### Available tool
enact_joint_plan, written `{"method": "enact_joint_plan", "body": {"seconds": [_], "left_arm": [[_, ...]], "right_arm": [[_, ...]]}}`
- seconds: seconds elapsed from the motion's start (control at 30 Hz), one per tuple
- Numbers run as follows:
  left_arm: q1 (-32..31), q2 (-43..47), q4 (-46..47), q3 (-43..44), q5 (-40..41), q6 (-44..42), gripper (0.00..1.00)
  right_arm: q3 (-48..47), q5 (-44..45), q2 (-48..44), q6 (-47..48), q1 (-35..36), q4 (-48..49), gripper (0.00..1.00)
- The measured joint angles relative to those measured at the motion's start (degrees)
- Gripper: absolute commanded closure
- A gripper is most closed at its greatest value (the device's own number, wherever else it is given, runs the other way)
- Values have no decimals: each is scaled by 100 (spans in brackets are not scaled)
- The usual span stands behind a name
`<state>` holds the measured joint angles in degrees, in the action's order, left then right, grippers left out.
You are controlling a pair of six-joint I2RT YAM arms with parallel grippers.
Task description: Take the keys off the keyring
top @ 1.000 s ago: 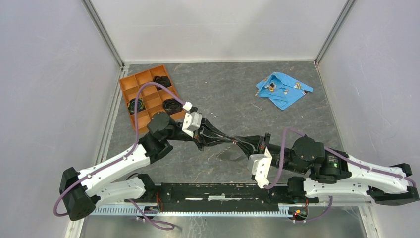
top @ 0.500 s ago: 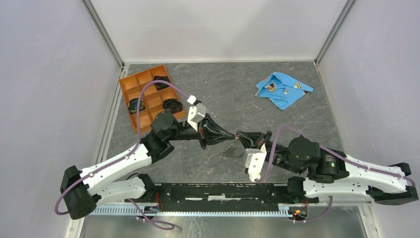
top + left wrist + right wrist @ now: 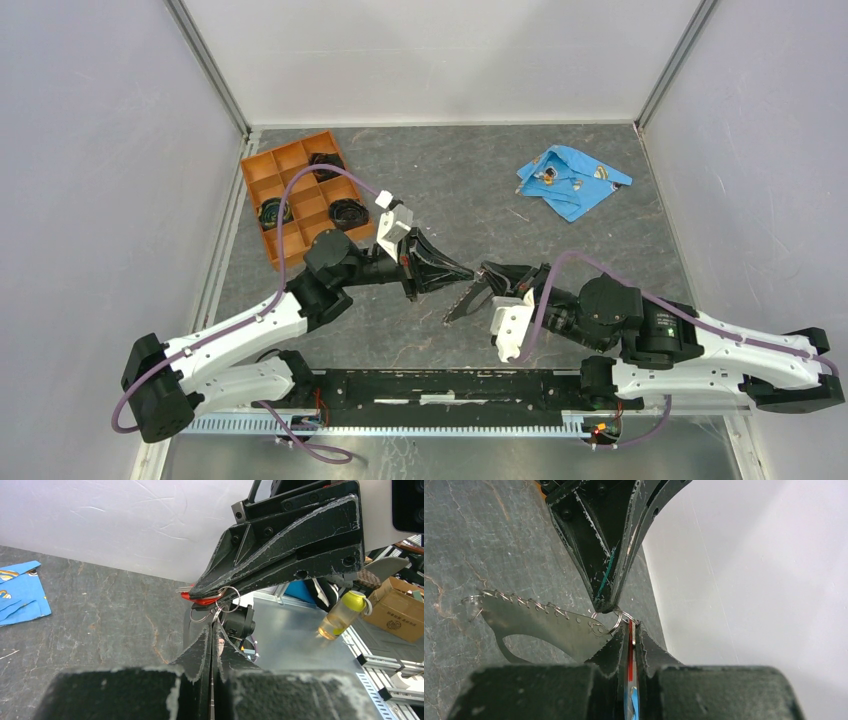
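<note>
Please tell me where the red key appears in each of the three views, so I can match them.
Left wrist: red key at centre, in the right gripper's tip.
Right wrist: a red strip between that gripper's own fingers, bottom centre.
Top external: too small to see; where the left gripper meets the right.
Shared landmark: the keyring, silvery loops beside the key in both wrist views.

The red key (image 3: 629, 632) is mostly hidden between the right gripper's (image 3: 626, 636) fingers; from above, it and the keyring (image 3: 609, 630) are too small to see.
</note>
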<state>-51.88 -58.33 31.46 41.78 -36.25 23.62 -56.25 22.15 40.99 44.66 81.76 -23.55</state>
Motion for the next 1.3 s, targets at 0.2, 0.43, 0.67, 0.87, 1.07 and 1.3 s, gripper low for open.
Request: {"method": "enact_joint_plan", "body": {"seconds": [0.2, 0.43, 0.67, 0.87, 1.07, 1.3], "left_arm": [[0, -4, 98, -22, -44, -52, 87], [0, -7, 306, -63, -195, -260, 77], [-2, -17, 297, -63, -448, -540, 68], [-2, -55, 297, -61, -505, -632, 62], [-2, -118, 304, -59, -612, -636, 62], [-2, -195, 398, -35, -649, -636, 62]], "right_arm": [[0, -90, 22, 0, 33, 9, 99], [0, -310, -13, 0, 39, 13, 99], [0, -407, -70, 0, 63, 31, 99], [0, -450, -116, 0, 63, 33, 99], [0, -490, -127, 0, 63, 31, 99], [0, -522, -114, 0, 63, 31, 99]]}}
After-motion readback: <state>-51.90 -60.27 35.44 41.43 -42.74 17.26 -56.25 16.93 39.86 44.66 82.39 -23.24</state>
